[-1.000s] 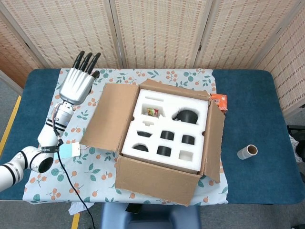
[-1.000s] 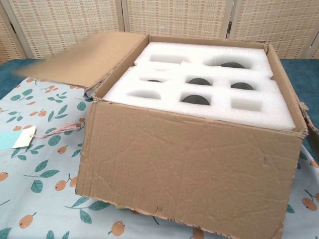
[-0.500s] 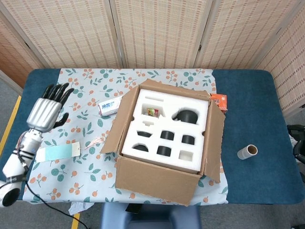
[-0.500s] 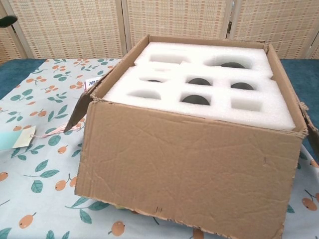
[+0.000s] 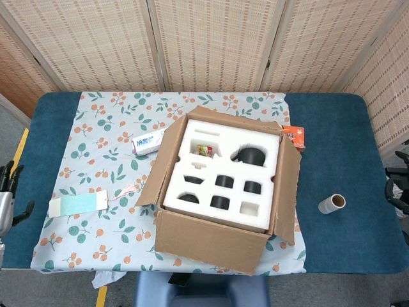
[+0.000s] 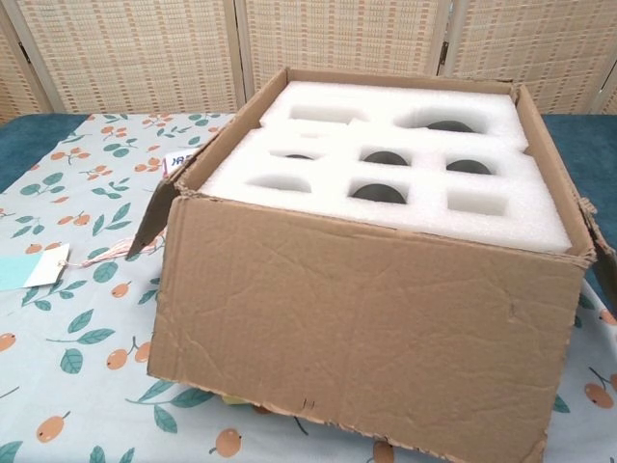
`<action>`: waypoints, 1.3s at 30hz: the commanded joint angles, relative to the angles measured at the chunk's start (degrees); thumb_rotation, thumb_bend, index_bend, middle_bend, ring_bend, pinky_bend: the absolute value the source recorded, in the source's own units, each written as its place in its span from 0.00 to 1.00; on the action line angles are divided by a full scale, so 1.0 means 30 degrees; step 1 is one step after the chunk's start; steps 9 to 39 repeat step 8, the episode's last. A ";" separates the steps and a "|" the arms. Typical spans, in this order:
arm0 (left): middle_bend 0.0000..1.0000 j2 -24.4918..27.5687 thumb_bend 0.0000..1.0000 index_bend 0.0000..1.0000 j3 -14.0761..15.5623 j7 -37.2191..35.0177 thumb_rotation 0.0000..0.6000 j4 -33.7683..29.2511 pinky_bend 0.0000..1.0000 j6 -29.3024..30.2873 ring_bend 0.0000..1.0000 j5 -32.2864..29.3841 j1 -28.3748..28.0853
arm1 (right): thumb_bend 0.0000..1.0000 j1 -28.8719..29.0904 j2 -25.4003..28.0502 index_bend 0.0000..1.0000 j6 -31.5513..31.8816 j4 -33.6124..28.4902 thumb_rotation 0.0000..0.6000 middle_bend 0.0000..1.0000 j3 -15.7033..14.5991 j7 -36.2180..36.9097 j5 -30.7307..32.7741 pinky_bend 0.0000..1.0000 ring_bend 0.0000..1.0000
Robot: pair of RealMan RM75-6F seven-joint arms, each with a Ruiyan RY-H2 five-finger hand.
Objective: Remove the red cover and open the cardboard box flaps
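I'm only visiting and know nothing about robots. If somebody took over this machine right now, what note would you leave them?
Left hand: off the table's left edge, fingers apart, holding nothing.
Right hand: probably the dark shape at the far right edge; its state is unclear.
Cardboard box: mid-table on the patterned cloth, with its top open, left flap leaning outward and white foam insert exposed.
Done: no red cover sits on the box and the flaps look open.
Left: probably nothing. A small orange-red item lies at the box's far right corner; I cannot identify it.
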 commanded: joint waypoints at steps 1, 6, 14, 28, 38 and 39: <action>0.00 -0.0399 0.38 0.00 -0.0166 -0.0084 1.00 0.0683 0.00 -0.0254 0.00 -0.0186 0.0386 | 0.59 0.0043 -0.0054 0.16 -0.0167 -0.0415 0.79 0.00 -0.0103 -0.0639 -0.0202 0.00 0.00; 0.00 -0.0165 0.38 0.00 -0.0163 -0.1043 1.00 0.0486 0.00 0.0091 0.00 0.0812 0.0832 | 0.59 0.0216 -0.0004 0.16 -0.0766 -0.1116 0.79 0.00 -0.0674 -0.1485 -0.0868 0.00 0.00; 0.00 -0.0168 0.38 0.00 -0.0185 -0.1064 1.00 0.0483 0.00 0.0253 0.00 0.1185 0.0910 | 0.59 0.0298 0.0080 0.16 -0.1151 -0.1299 0.79 0.00 -0.0884 -0.1610 -0.1012 0.00 0.00; 0.00 -0.0168 0.38 0.00 -0.0185 -0.1064 1.00 0.0483 0.00 0.0253 0.00 0.1185 0.0910 | 0.59 0.0298 0.0080 0.16 -0.1151 -0.1299 0.79 0.00 -0.0884 -0.1610 -0.1012 0.00 0.00; 0.00 -0.0168 0.38 0.00 -0.0185 -0.1064 1.00 0.0483 0.00 0.0253 0.00 0.1185 0.0910 | 0.59 0.0298 0.0080 0.16 -0.1151 -0.1299 0.79 0.00 -0.0884 -0.1610 -0.1012 0.00 0.00; 0.00 -0.0168 0.38 0.00 -0.0185 -0.1064 1.00 0.0483 0.00 0.0253 0.00 0.1185 0.0910 | 0.59 0.0298 0.0080 0.16 -0.1151 -0.1299 0.79 0.00 -0.0884 -0.1610 -0.1012 0.00 0.00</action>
